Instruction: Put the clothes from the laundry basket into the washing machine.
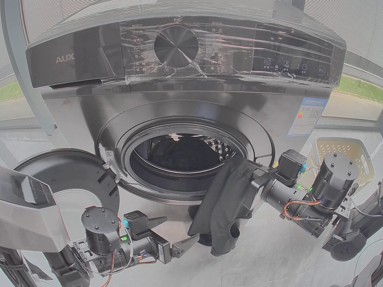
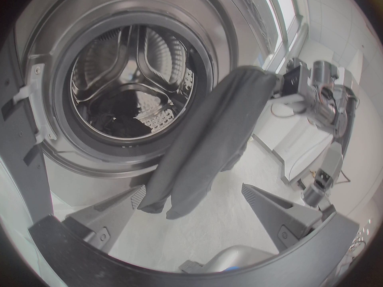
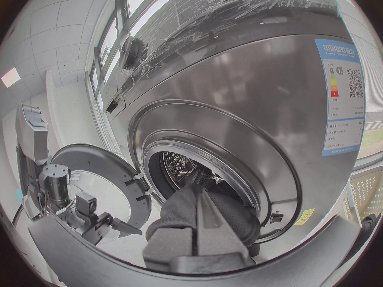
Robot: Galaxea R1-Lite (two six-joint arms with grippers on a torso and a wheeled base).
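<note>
My right gripper (image 3: pixel 198 204) is clamped on a dark garment (image 3: pixel 175 212), fingers pressed together with the cloth bunched around them. The garment sits at the lower rim of the washer (image 3: pixel 247 80) opening, in front of the drum (image 3: pixel 179 166). The door (image 3: pixel 99 180) stands swung wide on its hinge side. My left gripper (image 3: pixel 121 227) is low in front of the door, apart from the garment. A label (image 3: pixel 343 96) is on the washer front. A perforated basket (image 3: pixel 365 188) is beside the washer.
</note>
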